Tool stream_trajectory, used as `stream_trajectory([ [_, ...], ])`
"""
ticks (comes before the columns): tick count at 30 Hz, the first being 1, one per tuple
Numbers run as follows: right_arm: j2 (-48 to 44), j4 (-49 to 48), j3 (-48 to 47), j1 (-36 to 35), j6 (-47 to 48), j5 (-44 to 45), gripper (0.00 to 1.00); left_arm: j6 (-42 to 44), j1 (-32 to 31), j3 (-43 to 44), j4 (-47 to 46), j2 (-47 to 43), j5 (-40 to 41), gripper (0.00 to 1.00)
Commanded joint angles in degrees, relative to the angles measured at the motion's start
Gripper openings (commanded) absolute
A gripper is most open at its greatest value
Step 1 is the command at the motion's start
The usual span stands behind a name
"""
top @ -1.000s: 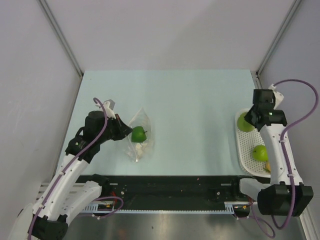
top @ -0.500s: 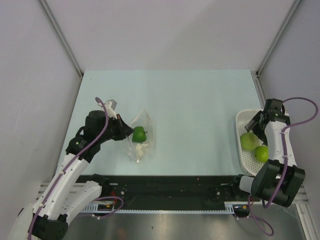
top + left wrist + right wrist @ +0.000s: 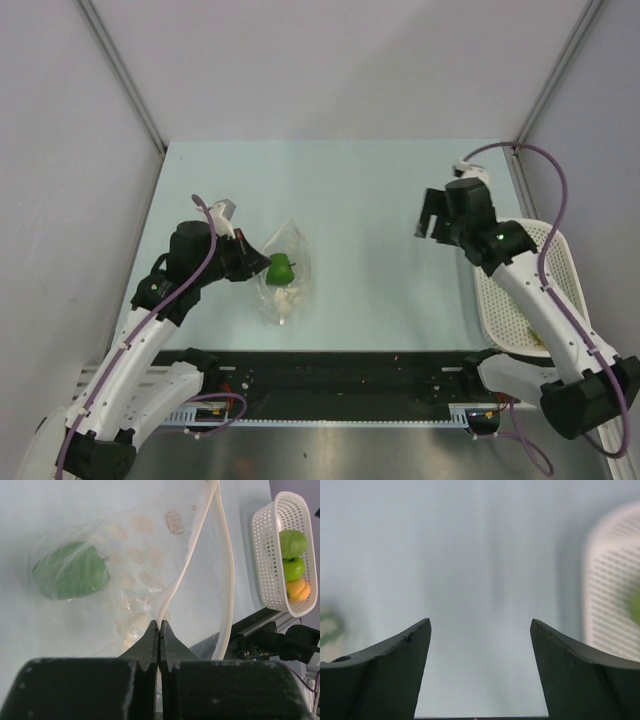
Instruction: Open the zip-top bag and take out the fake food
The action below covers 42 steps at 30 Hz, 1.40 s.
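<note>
With my left fingers point(image 3: 148, 641) pinched on the rim of the bag point(image 3: 283, 285) and the green fruit point(image 3: 72, 576) inside it hanging above the bench point(image 3: 380, 200), I worry my right fingers point(image 3: 390, 665), spread wide, could drag the thin plastic loose.

The pale blue-green bench point(image 3: 380, 210) in front of me has two things on or above it. On my left half hangs the clear zip-top bag point(image 3: 285, 285), crumpled and held above the surface, with a dark green fruit point(image 3: 280, 268) inside. Well apart, at my right edge, sits a white mesh basket point(image 3: 265, 555).
</note>
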<state>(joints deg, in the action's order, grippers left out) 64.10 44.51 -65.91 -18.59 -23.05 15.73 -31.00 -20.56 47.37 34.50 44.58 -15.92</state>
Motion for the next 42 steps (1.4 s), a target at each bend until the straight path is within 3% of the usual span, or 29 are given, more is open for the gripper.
stream_trajectory([
  [1, -0.1, -15.1, -3.5, -20.3, 0.1, 0.6, 0.79, -0.6, -0.1, 1.1, -2.9, -0.6, -2.1, 0.0],
  [5, 6.5, -26.7, -5.4, -32.7, 2.9, -4.2, 0.68, -1.6, -0.1, 0.4, -4.1, -1.1, -2.9, 0.0],
  [7, 9.5, -31.8, -6.4, -35.6, 3.6, -6.8, 0.52, -2.1, -0.1, 0.2, -4.7, -1.4, -3.4, 0.0],
  [11, 18.1, -36.2, -9.6, -41.3, 6.1, -11.5, 0.37, -2.8, -0.1, -0.2, -5.0, -1.9, -3.5, 0.0],
  [20, 29.8, -36.8, -12.8, -42.3, 6.2, -8.6, 0.29, -5.3, -0.1, -1.8, -6.5, -3.9, -5.1, 0.0],
  [32, 41.8, -37.7, -14.7, -38.7, -9.5, -8.2, 0.34, -12.2, -0.8, -7.1, -16.3, -2.2, -11.2, 0.0],
  [34, 42.9, -37.6, -14.6, -38.2, -9.6, -8.6, 0.37, -11.4, -0.8, -6.1, -15.5, -2.0, -11.0, 0.09],
  [35, 44.1, -38.6, -14.5, -37.7, -8.8, -9.4, 0.37, -10.2, -0.8, -5.6, -14.6, -2.1, -10.4, 0.24],
  [37, 45.0, -39.5, -14.4, -37.4, -7.2, -10.9, 0.39, -9.2, -0.8, -4.1, -13.2, -2.6, -9.1, 0.45],
  [40, 45.5, -39.9, -14.1, -37.0, -6.2, -12.2, 0.43, -6.6, -0.7, -0.5, -8.3, -2.5, -4.5, 0.5],
  [42, 45.3, -39.5, -13.7, -36.3, -5.6, -12.7, 0.49, -5.5, -0.5, 1.1, -4.4, -1.5, 0.5, 0.49],
])
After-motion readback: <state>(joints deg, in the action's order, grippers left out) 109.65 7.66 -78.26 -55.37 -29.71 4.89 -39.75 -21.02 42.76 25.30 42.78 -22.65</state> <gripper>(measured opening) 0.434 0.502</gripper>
